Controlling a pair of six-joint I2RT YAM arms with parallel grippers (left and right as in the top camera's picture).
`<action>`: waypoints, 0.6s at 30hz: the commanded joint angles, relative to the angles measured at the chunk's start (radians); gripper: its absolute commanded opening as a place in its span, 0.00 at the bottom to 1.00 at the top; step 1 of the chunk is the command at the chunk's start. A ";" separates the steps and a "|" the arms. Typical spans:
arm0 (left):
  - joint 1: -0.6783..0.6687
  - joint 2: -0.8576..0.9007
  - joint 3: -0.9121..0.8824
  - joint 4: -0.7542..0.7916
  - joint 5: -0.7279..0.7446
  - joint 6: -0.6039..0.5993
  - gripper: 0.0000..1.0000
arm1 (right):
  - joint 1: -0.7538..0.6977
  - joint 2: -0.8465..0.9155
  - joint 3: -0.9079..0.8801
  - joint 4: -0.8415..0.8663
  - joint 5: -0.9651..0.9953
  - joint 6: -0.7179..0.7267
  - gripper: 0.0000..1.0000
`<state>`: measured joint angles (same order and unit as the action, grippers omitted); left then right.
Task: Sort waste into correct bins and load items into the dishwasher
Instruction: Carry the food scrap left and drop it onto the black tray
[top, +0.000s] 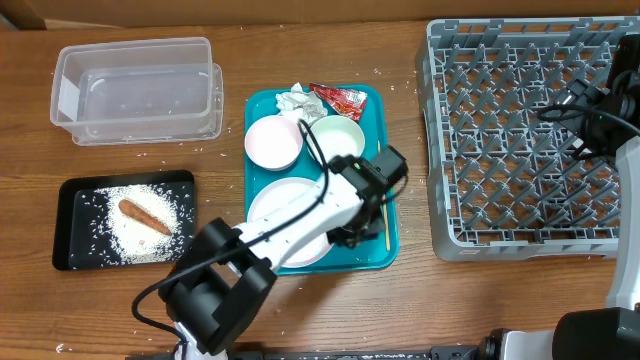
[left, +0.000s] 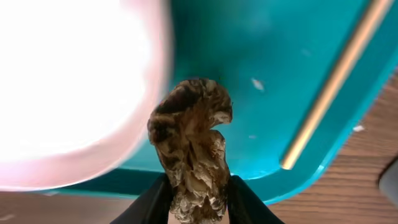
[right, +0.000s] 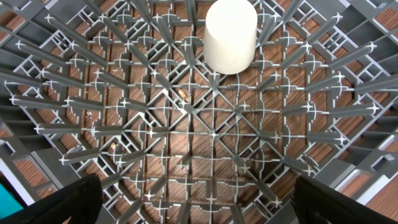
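Left wrist: gripping small brown crumbly bit (left: 193, 143) in left pincer (left: 199, 202) over teal tray (left: 249, 50), probably bound for black tray (top: 72, 245); right pincer (right: 202, 202) wide, empty, above dish rack (right: 124, 124)

**Brown Wooden Tabletop Under Even Light**

Warm brown wooden table (top: 330, 50), grain running side to side, filling nearly the whole overhead view. Along the far edge, a pale tan board (top: 250, 10), lighter than the wood. Same brown grain in the lower right corner of the left wrist view. Lit brightly and evenly from above, with soft, short shadows.
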<state>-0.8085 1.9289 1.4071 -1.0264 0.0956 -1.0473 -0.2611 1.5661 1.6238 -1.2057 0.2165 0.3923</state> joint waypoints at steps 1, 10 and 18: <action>0.088 -0.033 0.071 -0.085 -0.045 0.037 0.30 | 0.001 -0.006 0.017 0.003 0.007 0.005 1.00; 0.257 -0.107 0.085 -0.177 -0.123 0.106 0.31 | 0.001 -0.006 0.017 0.003 0.008 0.005 1.00; 0.532 -0.200 0.085 -0.272 -0.268 0.139 0.32 | 0.001 -0.006 0.017 0.003 0.008 0.005 1.00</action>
<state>-0.3908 1.7935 1.4670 -1.2877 -0.0669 -0.9531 -0.2611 1.5661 1.6238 -1.2053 0.2165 0.3923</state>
